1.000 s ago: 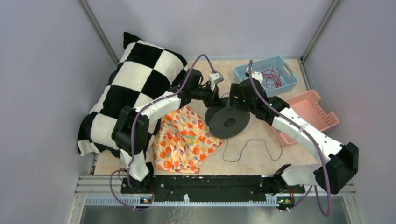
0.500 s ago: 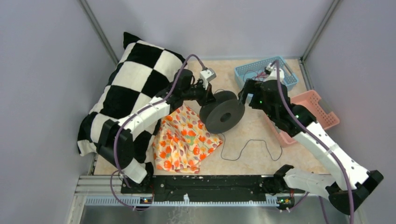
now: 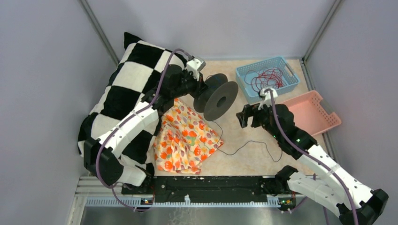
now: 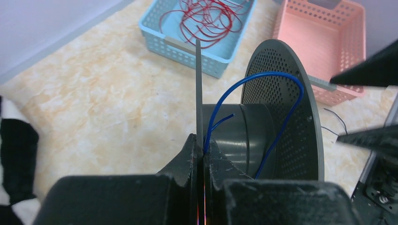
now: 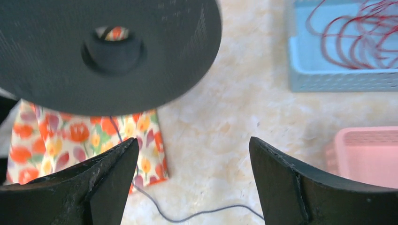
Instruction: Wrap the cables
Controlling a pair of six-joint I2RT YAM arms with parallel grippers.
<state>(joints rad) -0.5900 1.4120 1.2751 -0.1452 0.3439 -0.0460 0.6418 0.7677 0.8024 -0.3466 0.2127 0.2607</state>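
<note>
My left gripper (image 3: 202, 89) is shut on the edge of one flange (image 4: 199, 89) of a dark grey spool (image 3: 217, 97) and holds it tilted over the back of the table. A blue wire (image 4: 286, 98) loops over the spool's hub. A thin dark cable (image 3: 244, 146) hangs from the spool, crosses the floral cloth (image 3: 185, 138) and lies in curves on the table; it also shows in the right wrist view (image 5: 187, 218). My right gripper (image 3: 248, 116) is open and empty, to the right of the spool (image 5: 108, 47) and above the cable.
A checkered pillow (image 3: 126, 93) lies at the left. A blue basket (image 3: 286, 70) with red wire (image 3: 265, 77) stands at the back right, and a pink basket (image 3: 312, 112) is beside it. Grey walls close in the table.
My left arm has carried the spool up and back to the left, turning it somewhat. My right gripper has drawn away from the spool toward the near right, and the cable still lies in curves on the table.
</note>
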